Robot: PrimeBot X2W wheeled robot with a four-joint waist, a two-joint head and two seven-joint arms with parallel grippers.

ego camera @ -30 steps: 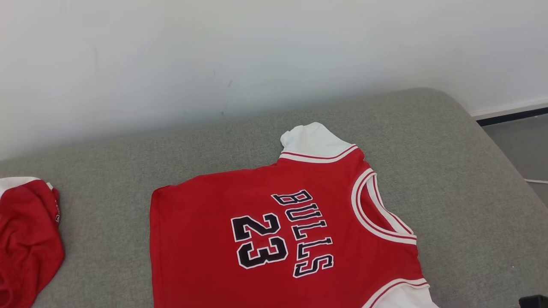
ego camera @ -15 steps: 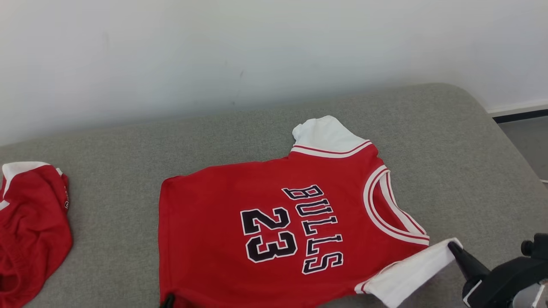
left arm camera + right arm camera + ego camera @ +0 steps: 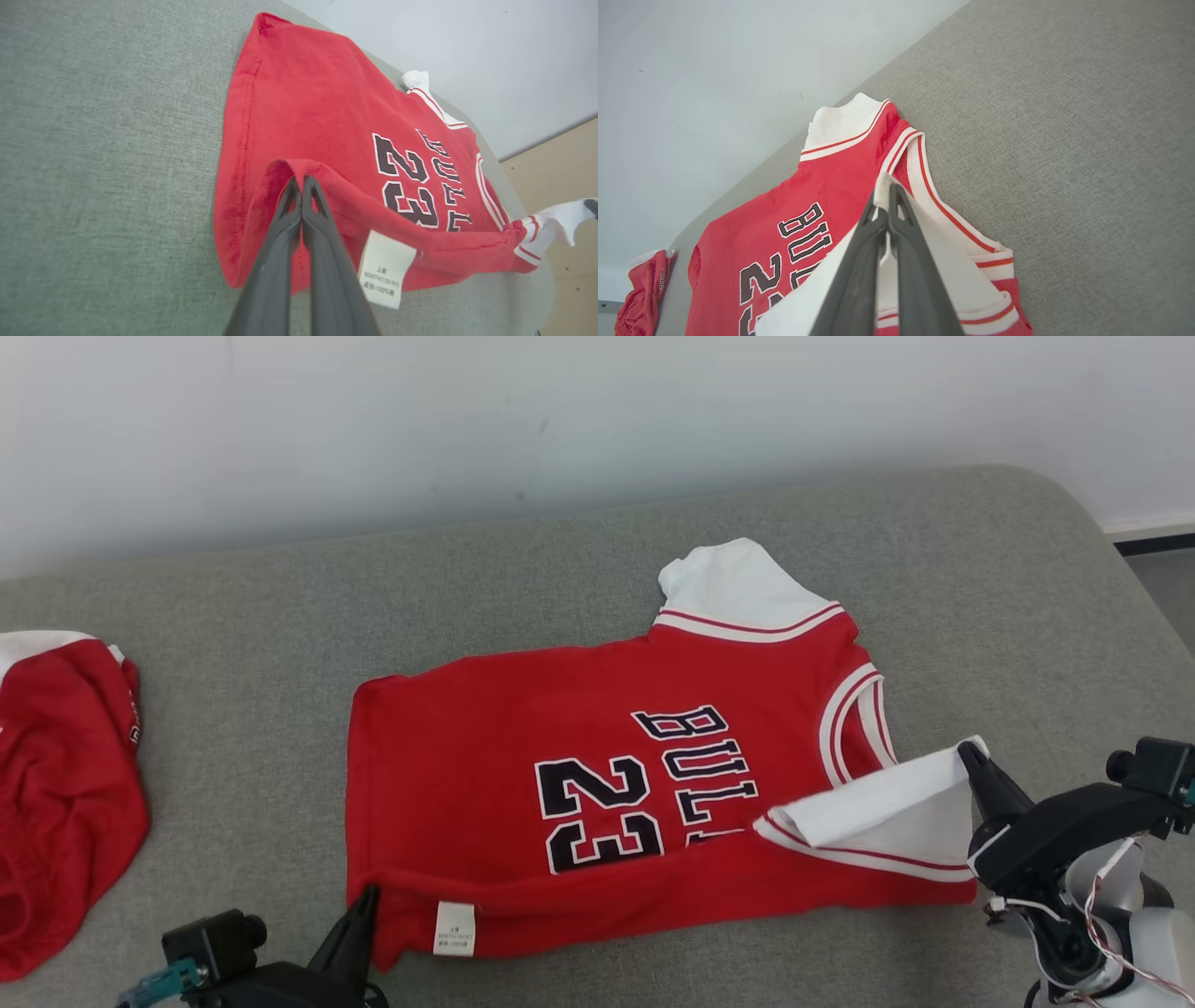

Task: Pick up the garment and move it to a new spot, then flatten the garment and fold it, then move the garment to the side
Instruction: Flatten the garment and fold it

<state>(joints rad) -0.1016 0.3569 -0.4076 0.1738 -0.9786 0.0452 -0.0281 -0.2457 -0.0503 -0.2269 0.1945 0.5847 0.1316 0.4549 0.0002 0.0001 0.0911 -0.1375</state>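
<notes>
Up comes the near edge now: left gripper point(image 3: 367, 894) with fingers point(image 3: 286, 224) clenched on the hem point(image 3: 411, 896), right gripper point(image 3: 969, 758) clenched on the white sleeve point(image 3: 887, 807), rolling the jersey point(image 3: 523, 728) over itself on the grey cushion point(image 3: 233, 644), so the fold is under way.

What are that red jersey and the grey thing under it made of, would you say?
The red jersey: soft matte knit, probably cotton; it sags limply where pinched and shows stitched hems. The grey surface: woven upholstery cloth, matte and flecked, likely over padding, judging by its rounded corner.
</notes>
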